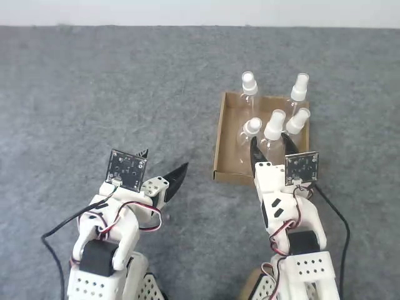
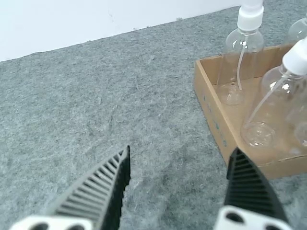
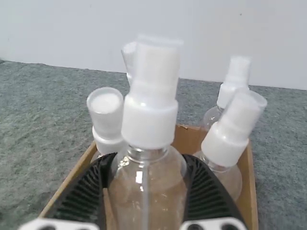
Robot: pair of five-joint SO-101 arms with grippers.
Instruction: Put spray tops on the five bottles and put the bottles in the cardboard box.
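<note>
the left arm (image 1: 115, 219) and right arm (image 1: 284, 209) are white plastic shells around black motor blocks (image 1: 100, 256). the left hand (image 2: 181, 152) and right hand (image 3: 146, 165) have black tapered fingers (image 2: 103, 191), ribbed inside. dark circuit boards (image 1: 127, 169) top the wrists; black cables (image 1: 55, 240) and thin red wires (image 1: 112, 226) run alongside.

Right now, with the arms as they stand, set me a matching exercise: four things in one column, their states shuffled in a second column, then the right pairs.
Things
1. left jaws
2. right jaws
3. cardboard box
4. mat

States
A. gray, lying under the box and both arms
B. closed around a bottle
C. open and empty, above the mat
D. holds five bottles

Pairs: 1-C; 2-B; 3-D; 4-A
</note>
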